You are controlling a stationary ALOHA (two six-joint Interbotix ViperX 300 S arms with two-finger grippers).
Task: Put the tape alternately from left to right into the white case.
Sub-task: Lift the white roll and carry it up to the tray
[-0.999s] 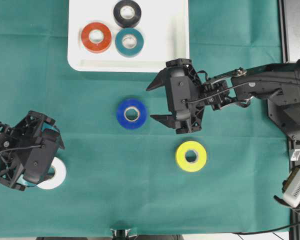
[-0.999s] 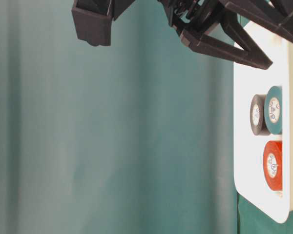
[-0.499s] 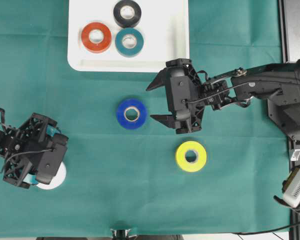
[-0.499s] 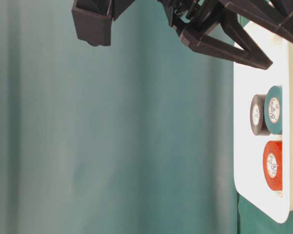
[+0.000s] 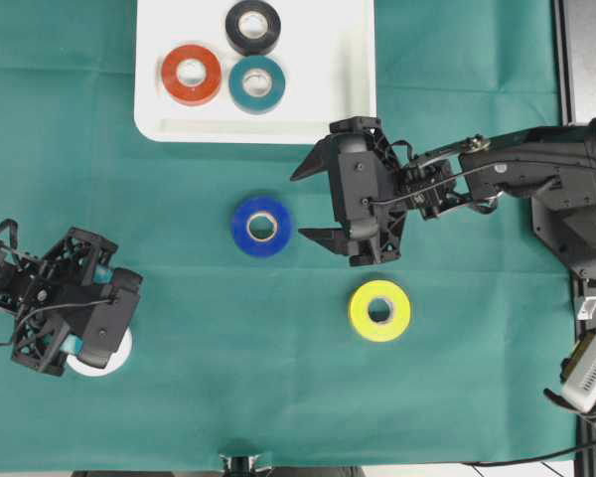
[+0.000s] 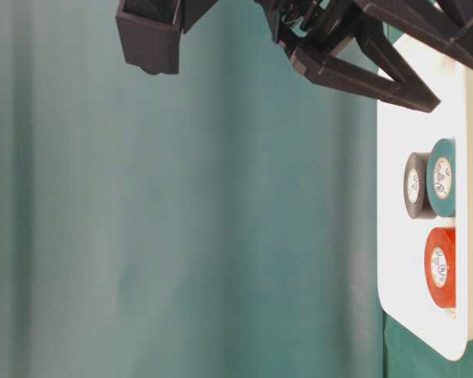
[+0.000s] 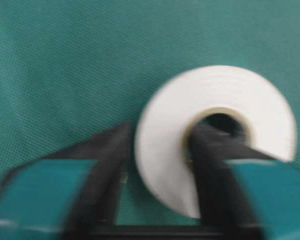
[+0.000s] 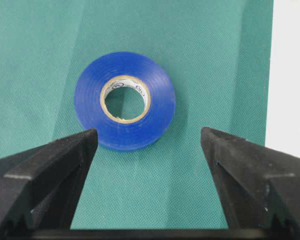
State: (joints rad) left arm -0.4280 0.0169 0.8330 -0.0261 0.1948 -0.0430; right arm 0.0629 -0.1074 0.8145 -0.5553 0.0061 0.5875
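My left gripper [image 7: 162, 200] has one finger [image 7: 212, 175] down in the pale core of the white ring of electrical tape [image 7: 215, 135] and the other outside the ring, clamping its wall; that roll lies flat on the green cloth [image 5: 179, 397] at the near left. From overhead my left gripper [image 5: 97, 333] hides most of this roll, leaving only a white sliver [image 5: 104, 363], so the grip shows in my left wrist view alone, and blurred there. My right gripper [image 8: 150, 165] hangs with jaws spread wide and holding nothing, the blue roll of tape [image 8: 125, 100] flat on the cloth between and beyond the tips, touching neither. Small print rings its pale core, too fine to read. Overhead, the yellow roll [image 5: 379, 310] lies nearer than my right gripper [image 5: 323, 204], apart from it. Farthest, the shallow white plastic case [image 5: 318, 60] holds the red-orange roll [image 5: 191, 75], teal roll [image 5: 257, 83] and black roll [image 5: 253, 26]. The table-level view shows printed marks on those cores, unreadable
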